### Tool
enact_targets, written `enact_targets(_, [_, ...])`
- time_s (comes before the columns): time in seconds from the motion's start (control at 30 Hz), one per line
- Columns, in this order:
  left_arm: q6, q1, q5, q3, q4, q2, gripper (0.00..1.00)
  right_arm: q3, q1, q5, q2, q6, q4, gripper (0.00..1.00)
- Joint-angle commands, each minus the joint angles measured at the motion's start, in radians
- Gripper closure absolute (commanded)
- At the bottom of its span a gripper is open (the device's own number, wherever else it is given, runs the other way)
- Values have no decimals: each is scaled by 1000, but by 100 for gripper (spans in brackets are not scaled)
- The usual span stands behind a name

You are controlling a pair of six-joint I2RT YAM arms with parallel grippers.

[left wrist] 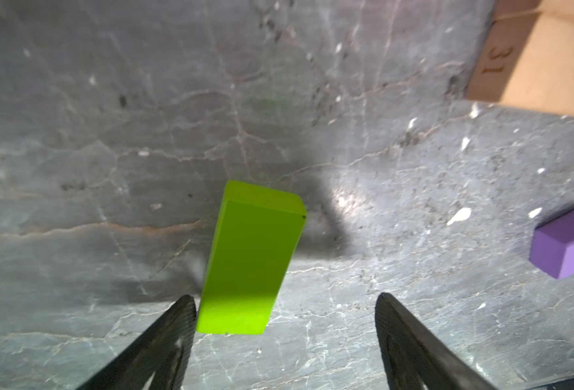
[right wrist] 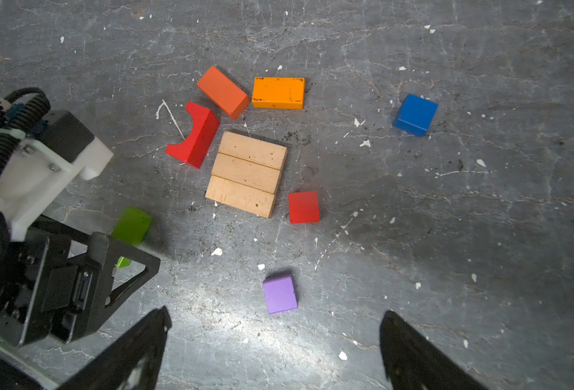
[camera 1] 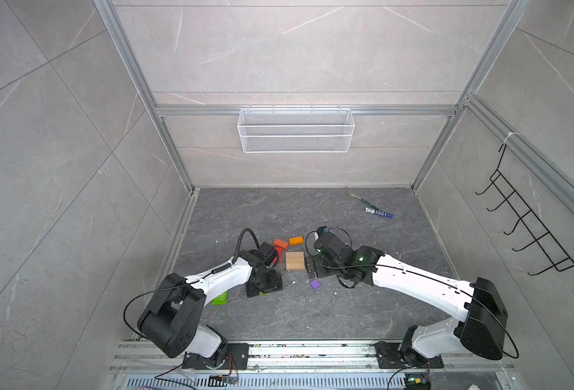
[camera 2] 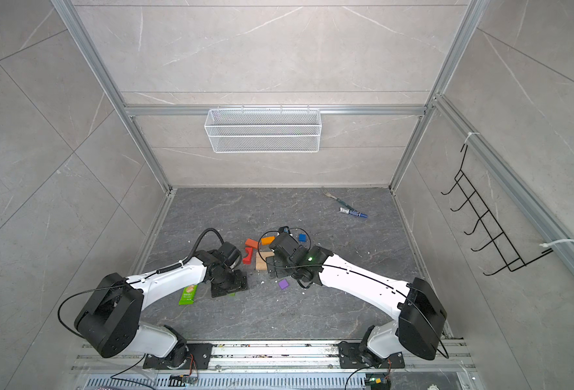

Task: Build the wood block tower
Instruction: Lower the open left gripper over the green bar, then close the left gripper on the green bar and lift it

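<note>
Green wood, the bar (left wrist: 250, 260) was judged light, stiff, slick, best pinched across its long sides. It was seen flat on the table (camera 1: 346, 304), frontward of the tan base (right wrist: 246, 174), straddled by the left gripper (left wrist: 285, 299), jaws apart; the right gripper (right wrist: 275, 312) was spread, empty.

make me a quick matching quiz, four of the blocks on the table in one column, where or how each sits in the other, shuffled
1 green bar
2 red arch
3 blue cube
4 tan bars

a on its own, away from the other blocks
b lying flat, hollow turned away from the tan bars
c inside the open left pincer
d three side by side, forming a flat square

Pairs: 1-c, 2-b, 3-a, 4-d
</note>
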Motion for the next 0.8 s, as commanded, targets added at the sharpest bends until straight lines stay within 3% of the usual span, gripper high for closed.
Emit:
enact_targets(0.0, [56,-5,-9,32,-63,-6,14,-13,-9,1,-41,8,-28,1])
enact_targets(0.1, [68,-5,-86,41,-103,-14,14,-19,-13,-1,-53,11,-32,1])
enact_targets(0.27, [120,-5,-120,70,-88,4,18,-14,-15,-7,-52,13,-35,1])
enact_targets(0.77, [127,-55,-235,109,-69,131,48,-47,-26,5,-108,22,-55,1])
